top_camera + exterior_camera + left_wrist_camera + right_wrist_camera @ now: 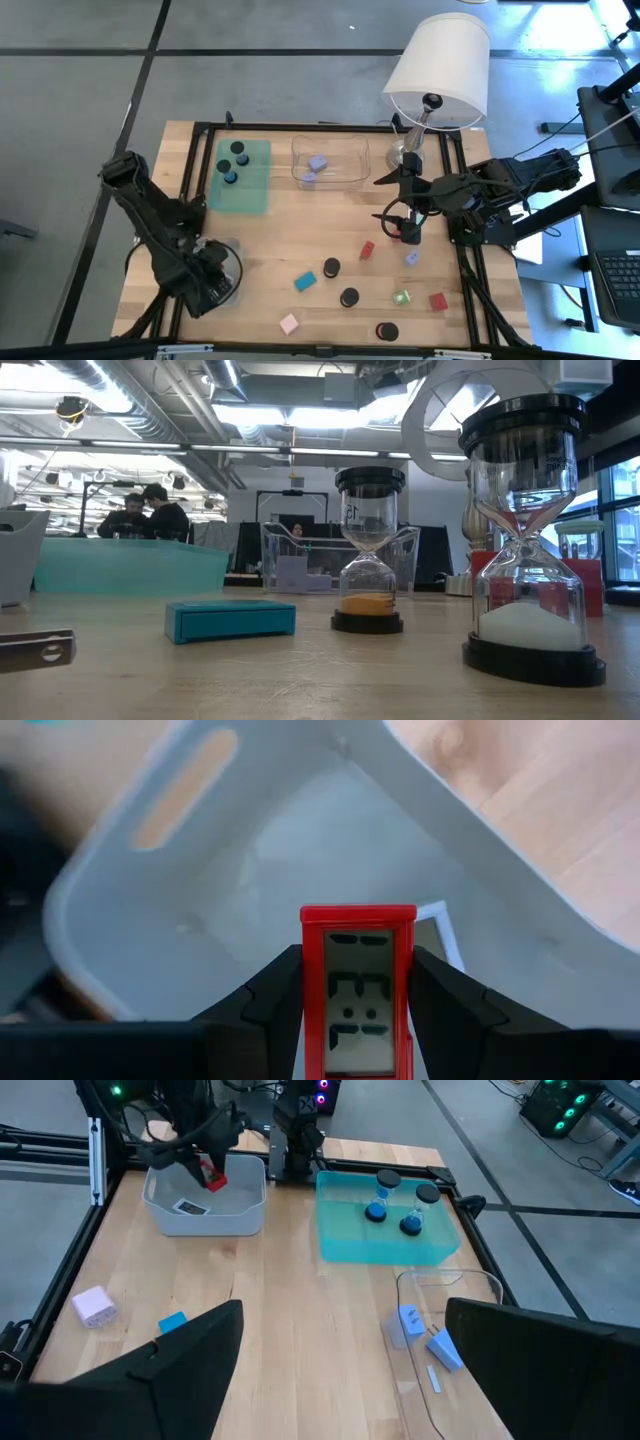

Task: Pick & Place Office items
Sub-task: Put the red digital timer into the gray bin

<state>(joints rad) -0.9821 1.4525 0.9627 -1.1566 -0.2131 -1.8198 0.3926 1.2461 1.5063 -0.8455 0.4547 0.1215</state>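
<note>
Red timer, display readable, is pinched at its sides by the left gripper above the grey tray at the table's near-left corner; we judge release comes next. Right gripper hangs spread and empty near the lamp. Hourglasses remain loose on the wooden table; people sit in the room behind.

Beyond the open right gripper, 2 hourglasses are seen in a teal tray; a red timer is held over a grey tray.
</note>
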